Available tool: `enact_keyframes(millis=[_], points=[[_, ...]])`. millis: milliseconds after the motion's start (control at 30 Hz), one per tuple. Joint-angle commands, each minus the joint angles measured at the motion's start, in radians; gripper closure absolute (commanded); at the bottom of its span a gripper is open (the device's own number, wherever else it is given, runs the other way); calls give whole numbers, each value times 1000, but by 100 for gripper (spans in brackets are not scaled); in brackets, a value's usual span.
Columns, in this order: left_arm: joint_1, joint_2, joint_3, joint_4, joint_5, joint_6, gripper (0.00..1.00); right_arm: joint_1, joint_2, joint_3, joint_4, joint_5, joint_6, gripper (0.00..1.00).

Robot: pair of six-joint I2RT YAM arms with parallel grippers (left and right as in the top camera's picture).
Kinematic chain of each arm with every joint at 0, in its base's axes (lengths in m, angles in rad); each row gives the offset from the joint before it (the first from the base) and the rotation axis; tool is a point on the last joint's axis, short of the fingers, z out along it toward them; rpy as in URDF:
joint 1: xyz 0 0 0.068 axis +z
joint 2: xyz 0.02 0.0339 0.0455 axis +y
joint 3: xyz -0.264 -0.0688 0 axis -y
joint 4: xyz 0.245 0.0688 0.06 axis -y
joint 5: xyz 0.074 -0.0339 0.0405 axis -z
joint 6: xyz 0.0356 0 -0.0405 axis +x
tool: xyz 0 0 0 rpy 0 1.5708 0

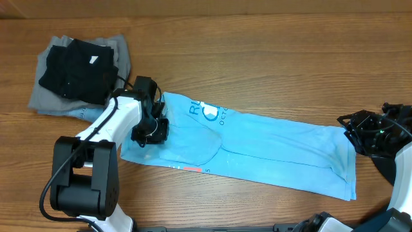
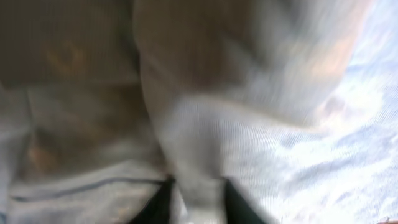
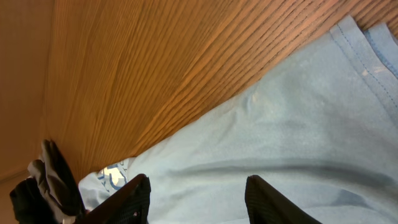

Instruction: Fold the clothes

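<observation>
Your left fingers (image 2: 158, 205) are pinching narrow on a ridge of the light sky-blue cotton shirt with dark blue lettering (image 1: 277, 145), at its left end, though that wrist view is blurred. The shirt is lying as a long strip across the wooden bench (image 1: 257, 58). Your right fingers (image 3: 134, 199) are hovering wide apart over its right end. A stack of grey and black garments (image 1: 77, 71) is sitting at the far left.

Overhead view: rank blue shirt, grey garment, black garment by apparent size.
1. blue shirt, by far the largest
2. grey garment, partly covered
3. black garment, lying on the grey one, within its outline
</observation>
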Motion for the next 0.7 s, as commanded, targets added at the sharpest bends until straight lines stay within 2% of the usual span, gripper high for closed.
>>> enact_keyframes(millis=[0, 67, 167, 233, 333, 367, 433, 533, 600, 667], points=[[-2, -3, -8, -19, -23, 13, 56, 0, -3, -5, 5, -5, -11, 47], [-2, -3, -28, 4, -23, 4, 52, 0, -3, -5, 5, -5, -11, 47], [-2, -3, -64, 53, -13, -13, 53, 0, -3, -5, 5, -6, -11, 47], [-2, -3, -81, 81, 2, -16, 59, 0, -3, -5, 5, -6, -11, 47], [-2, -3, -90, 99, 48, -16, 80, 0, -3, -5, 5, -6, -11, 47], [-2, -4, -87, 100, 61, -16, 84, 0, -3, -5, 5, -5, -11, 47], [-2, -4, -82, 96, 61, -16, 85, 0, -3, -5, 5, -6, -11, 47], [-1, -4, -56, 61, 39, -16, 81, 0, -3, -5, 5, -6, -11, 47], [-1, -4, -36, 28, -2, -16, 61, 0, -3, -5, 5, -6, -11, 47], [-1, -4, -24, 1, -56, -16, 53, 0, -3, -5, 5, -6, -11, 47]])
